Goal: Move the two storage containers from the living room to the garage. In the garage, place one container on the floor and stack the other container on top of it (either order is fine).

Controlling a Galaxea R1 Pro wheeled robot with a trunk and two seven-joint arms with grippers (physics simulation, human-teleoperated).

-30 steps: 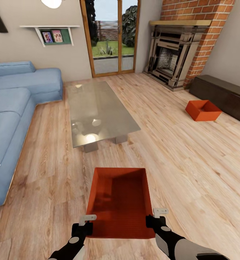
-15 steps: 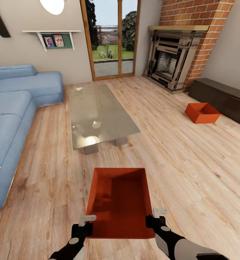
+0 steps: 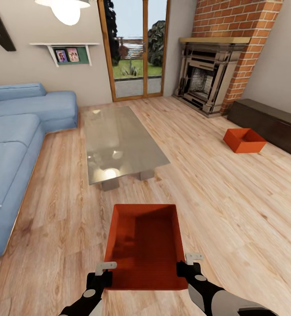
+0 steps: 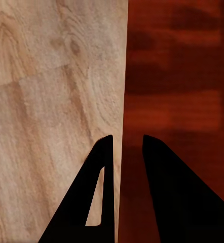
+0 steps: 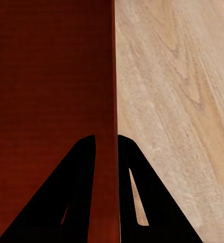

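One orange-red storage container (image 3: 143,245) hangs just in front of me, open side up, over the living room's wood-plank floor. My left gripper (image 3: 105,271) is shut on its left wall and my right gripper (image 3: 186,263) on its right wall. In the left wrist view the container (image 4: 178,76) has its wall edge running between the dark fingers of the left gripper (image 4: 126,139). The right wrist view shows the same container (image 5: 51,76) pinched by the right gripper (image 5: 106,136). The other storage container (image 3: 244,140) rests on the floor far to the right.
A glass coffee table (image 3: 119,140) stands straight ahead, a blue corner sofa (image 3: 14,145) along the left. The brick fireplace (image 3: 207,79) and a dark low bench (image 3: 272,123) line the right wall beside the far container. Open plank floor (image 3: 224,210) lies between.
The whole view has shifted: the pendant lamp and wall letter have come into view and the room looks slightly farther off. The held container and both grippers keep their place.
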